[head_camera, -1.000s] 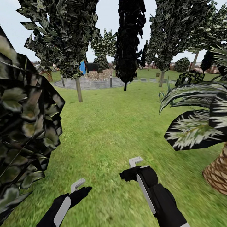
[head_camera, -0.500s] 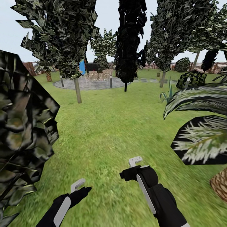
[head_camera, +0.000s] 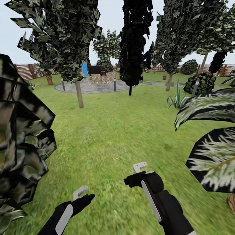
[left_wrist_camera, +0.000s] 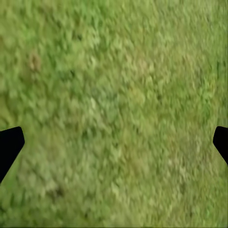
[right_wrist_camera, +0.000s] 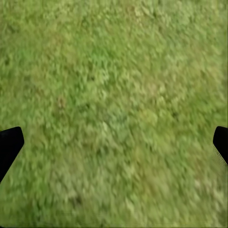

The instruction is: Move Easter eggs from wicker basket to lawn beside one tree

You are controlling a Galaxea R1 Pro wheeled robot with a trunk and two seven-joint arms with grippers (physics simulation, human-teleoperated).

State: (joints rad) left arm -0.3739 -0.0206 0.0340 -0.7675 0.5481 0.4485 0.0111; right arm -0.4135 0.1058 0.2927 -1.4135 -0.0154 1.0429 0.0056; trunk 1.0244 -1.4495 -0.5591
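No writing, brand or label can be read anywhere in the views. The lawn is seen from the head view as a wide flat stretch of mottled green grass running away from the robot toward a grey paved circle in the distance. Beyond that circle a low pale structure with a blue panel is made out, too small to be identified. A brown slatted fence is seen at the far edge of the garden.

A slim pale trunk under dark mottled foliage is seen standing upright left of centre, and a very dark, narrow tree is seen upright near the middle. Large dark leaves are pressed close at the left edge, and pale striped fronds reach in from the right. A spiky small plant and a round bush are seen on the right side of the grass.

The left pincer and the right pincer are held low over the grass, well apart from each other. In the left wrist view the two dark fingertips are seen far apart with bare grass between them, so that pincer is released and empty. The right wrist view gives the same: fingertips spread wide, only grass between, nothing grasped.
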